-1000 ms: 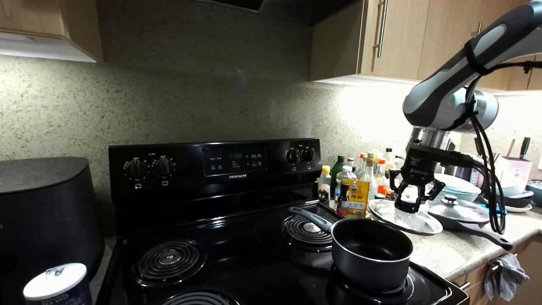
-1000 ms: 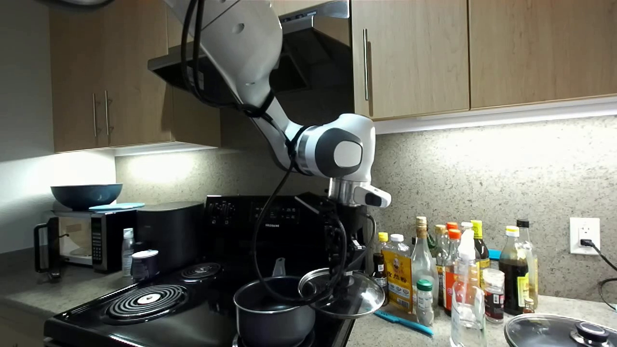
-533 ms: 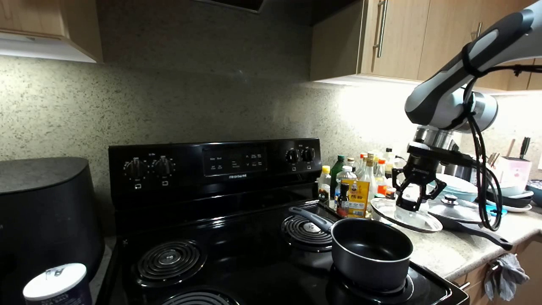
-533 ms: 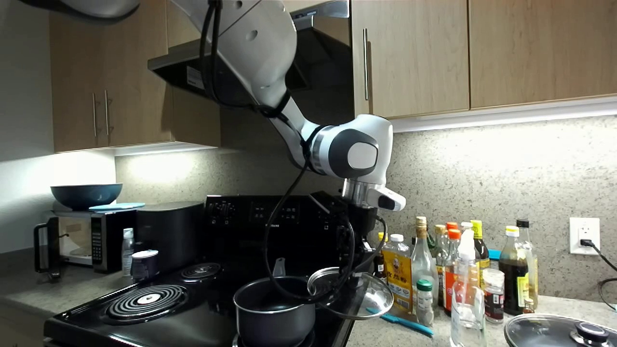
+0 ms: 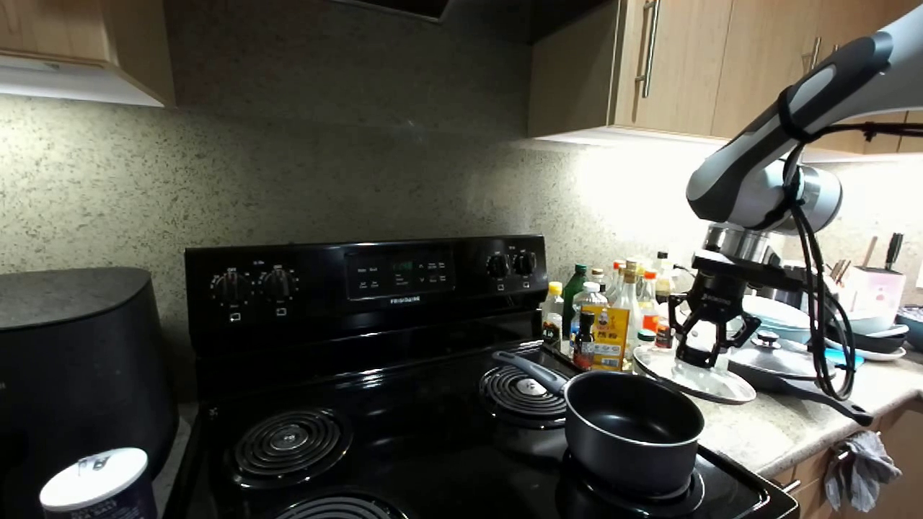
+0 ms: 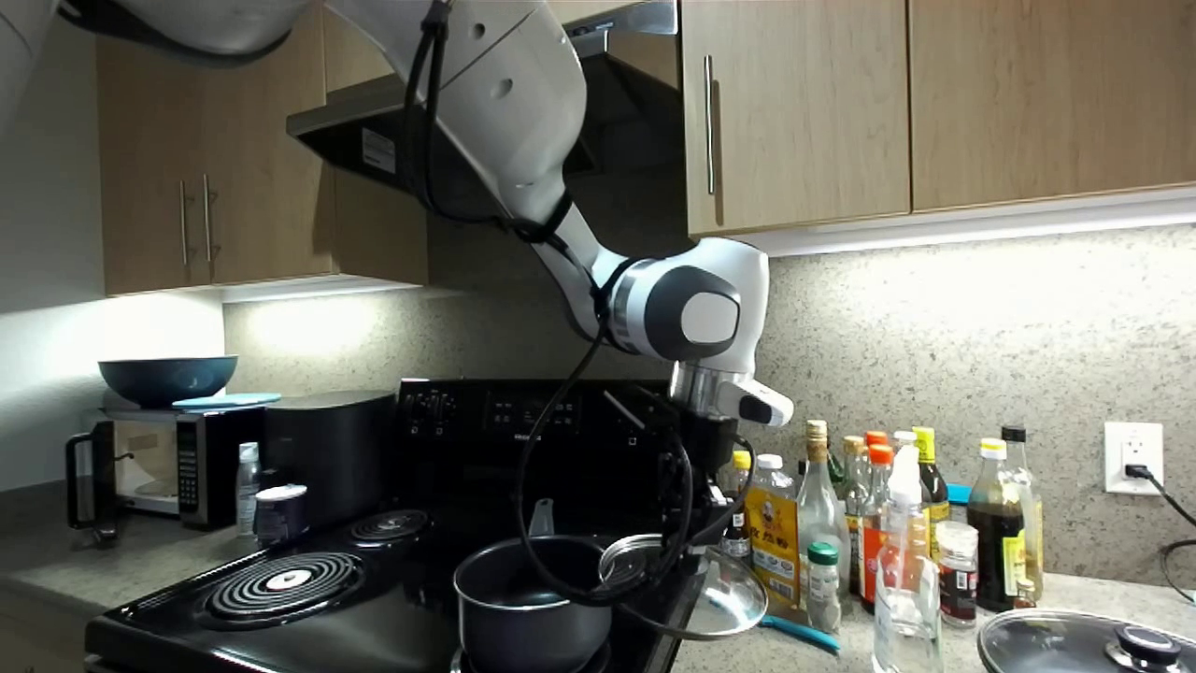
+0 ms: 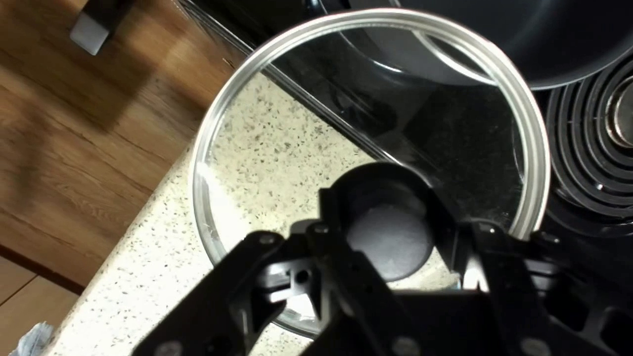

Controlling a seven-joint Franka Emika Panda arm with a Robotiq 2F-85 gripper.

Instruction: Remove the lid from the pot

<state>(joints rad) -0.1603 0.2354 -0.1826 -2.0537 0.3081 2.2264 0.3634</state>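
Observation:
The clear glass lid with a silver rim (image 5: 696,382) hangs level or slightly tilted from my gripper (image 5: 698,353), beside the pot. It also shows in an exterior view (image 6: 733,598) and in the wrist view (image 7: 536,148). In the wrist view my gripper (image 7: 388,217) is shut on the lid's dark knob (image 7: 393,247). The lid is above the stove's edge and the counter. The dark pot (image 5: 634,454) stands uncovered on a front burner, seen in both exterior views (image 6: 533,622) and partly in the wrist view (image 7: 583,34). Cables partly hide the gripper in an exterior view (image 6: 687,551).
Bottles and a yellow box (image 6: 774,537) crowd the counter by the wall. A clear spray bottle (image 6: 906,598) stands near the front. A blue utensil (image 6: 804,634) lies on the counter. A lidded pan (image 5: 782,360) sits beside the held lid. Wall cabinets (image 5: 685,79) hang above.
The held lid and gripper have moved away from the pot, further over the counter, and then a little lower. The pot has not moved. The gripper stays shut on the knob.

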